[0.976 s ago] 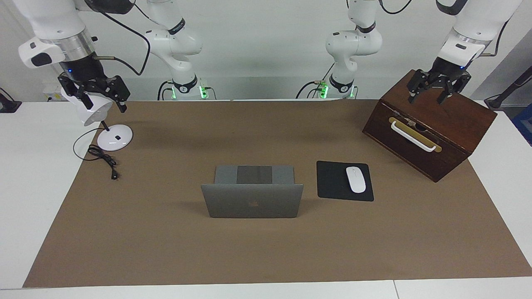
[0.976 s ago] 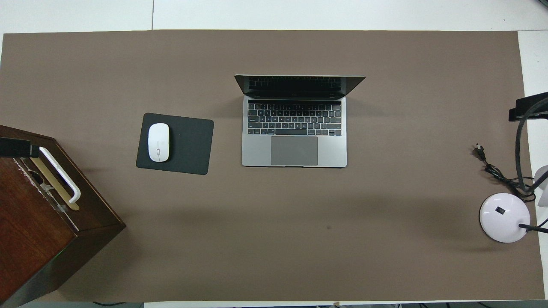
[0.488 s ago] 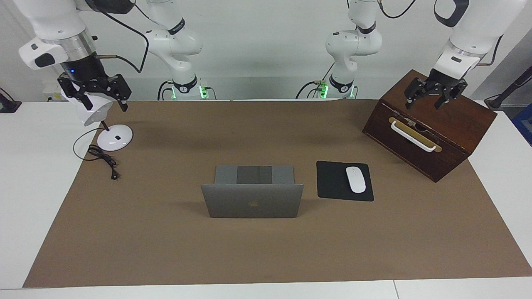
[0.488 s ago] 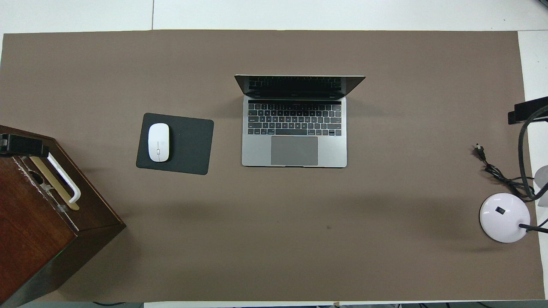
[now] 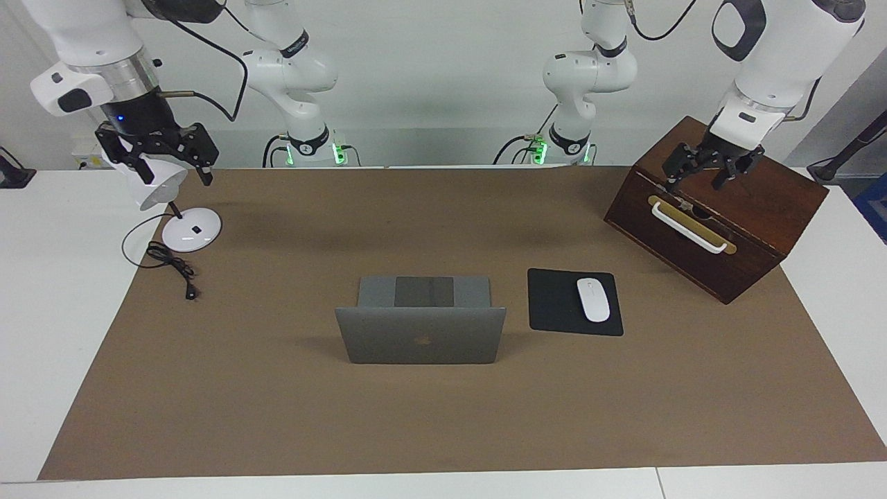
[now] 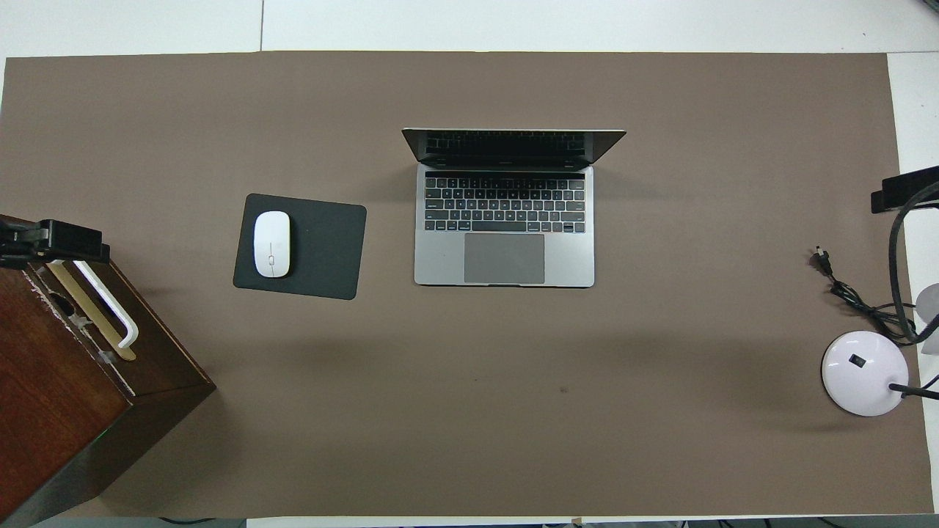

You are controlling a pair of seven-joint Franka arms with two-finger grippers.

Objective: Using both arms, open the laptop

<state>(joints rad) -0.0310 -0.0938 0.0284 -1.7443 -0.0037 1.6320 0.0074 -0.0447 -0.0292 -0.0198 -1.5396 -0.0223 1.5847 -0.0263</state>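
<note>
The silver-grey laptop (image 5: 421, 336) (image 6: 505, 220) sits mid-table on the brown mat with its lid raised about upright. The overhead view shows the dark screen, keyboard and trackpad facing the robots. My left gripper (image 5: 691, 183) hangs open, holding nothing, over the handle-side top edge of the wooden box at the left arm's end of the table. My right gripper (image 5: 175, 174) hangs open and empty over the white desk lamp at the right arm's end. Both grippers are well away from the laptop.
The dark wooden box (image 5: 734, 208) has a white handle. A black mouse pad (image 5: 554, 301) carrying a white mouse (image 5: 593, 299) lies beside the laptop, toward the left arm's end. The lamp (image 5: 190, 232) and its black cable (image 5: 170, 263) lie at the mat's edge.
The left gripper has drifted across the box's top toward its handle side, sinking a little as it went. The right gripper has barely shifted. The laptop has not moved.
</note>
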